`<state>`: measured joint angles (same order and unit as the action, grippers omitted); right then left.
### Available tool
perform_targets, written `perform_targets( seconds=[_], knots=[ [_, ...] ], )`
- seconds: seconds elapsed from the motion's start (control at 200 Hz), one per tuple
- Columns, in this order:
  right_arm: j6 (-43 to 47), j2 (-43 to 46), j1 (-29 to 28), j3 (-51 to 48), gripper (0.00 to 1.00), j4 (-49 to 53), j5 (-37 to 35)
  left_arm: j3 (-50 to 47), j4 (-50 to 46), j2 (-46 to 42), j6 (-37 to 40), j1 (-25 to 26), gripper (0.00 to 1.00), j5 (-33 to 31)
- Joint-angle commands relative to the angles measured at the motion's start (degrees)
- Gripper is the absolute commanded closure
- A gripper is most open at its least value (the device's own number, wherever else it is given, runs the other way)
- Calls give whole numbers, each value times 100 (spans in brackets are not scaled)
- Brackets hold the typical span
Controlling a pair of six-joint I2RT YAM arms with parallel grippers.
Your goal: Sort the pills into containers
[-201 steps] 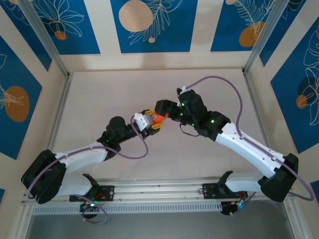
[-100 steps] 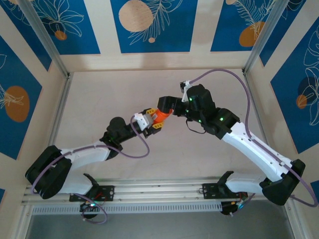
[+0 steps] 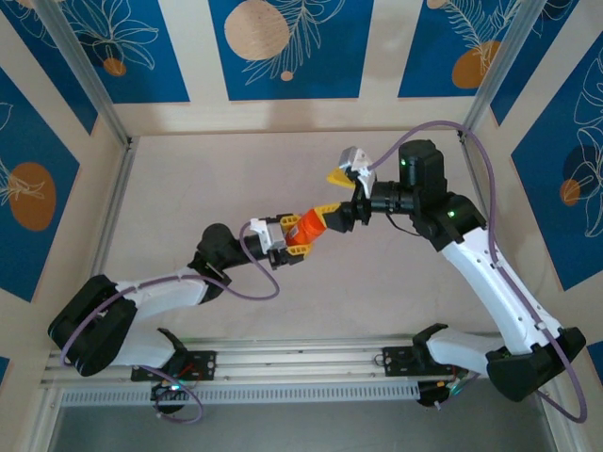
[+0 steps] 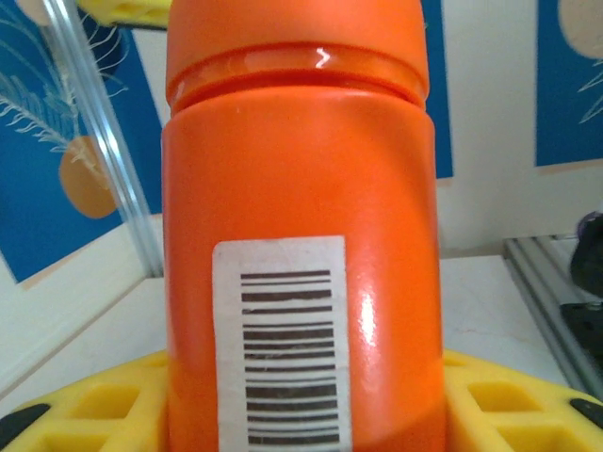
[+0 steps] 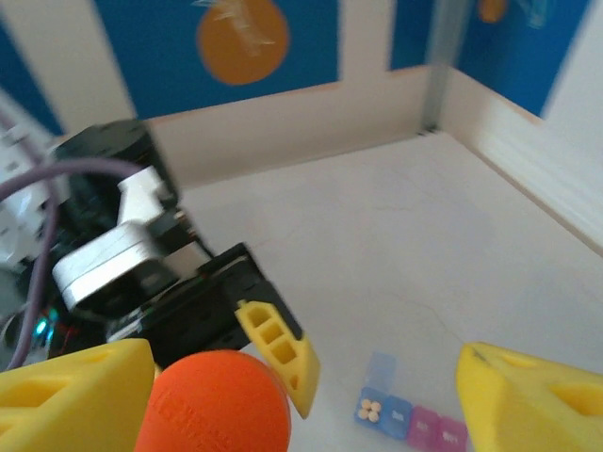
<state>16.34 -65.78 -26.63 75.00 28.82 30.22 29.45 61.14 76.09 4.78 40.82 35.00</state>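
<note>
seemingly ample table [image 5: 396,235] around containers [image 5: 407,417]

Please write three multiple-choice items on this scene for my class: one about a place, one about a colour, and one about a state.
1. Where is the pill organiser?
A. Lying on the table
B. Hanging on the back wall
C. Standing on the metal rail

2. What colour is the bottle?
A. White
B. Orange
C. Green

3. How does the left pincer stand?
A. Open and empty
B. Shut on the pill organiser
C. Shut on the bottle

Answers:
1 A: the right wrist view shows it flat on the pale table surface.
2 B: its body and cap are plainly orange, with a white barcode label.
3 C: the left wrist view shows the bottle clamped between the yellow fingers.
</note>
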Motion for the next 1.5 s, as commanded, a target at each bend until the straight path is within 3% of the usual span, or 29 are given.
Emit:
perform_targets(
  seconds=[0.0, 0.16, 0.43, 0.97, 1.235, 1.491],
  knots=[
    [1758, -242, 92, 75, 18, 606, 1473, -71, 566, 1, -298, -47, 100, 561],
    [2771, -457, 114, 322, 17, 1373, 2334, -51, 402, -9, -286, -48, 100, 654],
    [3076, -521, 76, 283, 20, 1481, 2514, 21, 542, 174, -414, -48, 100, 761],
    [3155, -735, -87, 206, 28, 1592, 1895, 164, 535, 158, -530, -63, 100, 901],
    [2946, -665, -140, 25, 43, 1405, 1694, 225, 497, 108, -486, -63, 100, 824],
    [1692, -415, -428, -473, 59, 477, 732, 309, 255, -31, -261, -67, 100, 535]
  ],
)
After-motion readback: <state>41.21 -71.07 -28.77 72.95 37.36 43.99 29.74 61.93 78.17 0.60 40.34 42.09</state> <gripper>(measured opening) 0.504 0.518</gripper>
